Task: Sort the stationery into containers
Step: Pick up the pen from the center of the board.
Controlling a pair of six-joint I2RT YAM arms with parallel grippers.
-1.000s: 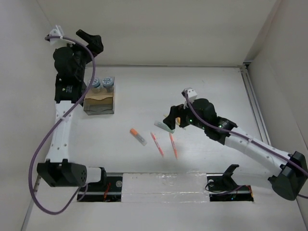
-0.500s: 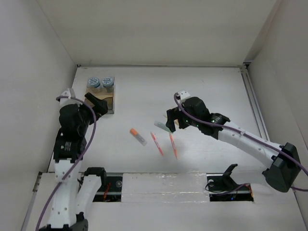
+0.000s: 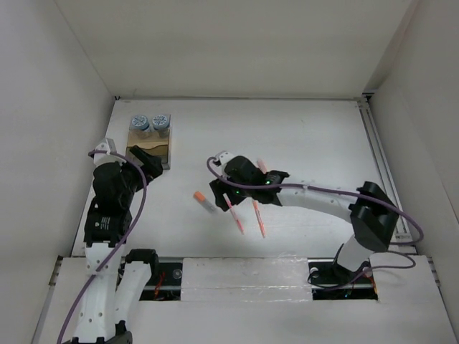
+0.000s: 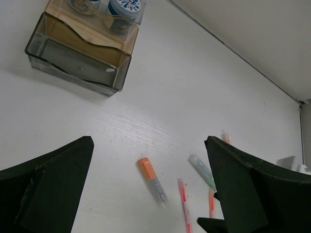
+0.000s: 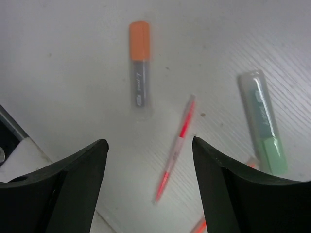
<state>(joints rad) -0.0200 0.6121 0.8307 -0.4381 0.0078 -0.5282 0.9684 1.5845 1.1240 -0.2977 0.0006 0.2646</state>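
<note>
The stationery lies mid-table: an orange-capped highlighter [image 3: 204, 202] [image 5: 139, 63], a pink-red pen [image 3: 234, 213] [image 5: 177, 145], an orange pen [image 3: 258, 218] and a pale pen [image 3: 262, 166]. A light green highlighter [image 5: 262, 128] [image 4: 203, 171] shows in both wrist views. My right gripper [image 3: 222, 190] [image 5: 148, 145] hovers open above the pink-red pen, which lies between its fingers and nearer the right one, untouched. The containers, one see-through plastic organiser tray [image 3: 149, 149] [image 4: 77, 53], stand at the far left with two blue-and-white cylinders [image 3: 149, 122] [image 4: 125, 6] in the back compartment. My left gripper [image 3: 148, 165] [image 4: 148, 145] is open, empty, just in front of the tray.
White walls close in the table on the left, back and right. A metal rail [image 3: 380, 154] runs along the right edge. Both arm bases [image 3: 237, 276] sit at the near edge.
My right arm has swung left, from over the green highlighter to above the pink-red pen, its jaws narrowing a little. The left arm has come down from above the tray to its front.
</note>
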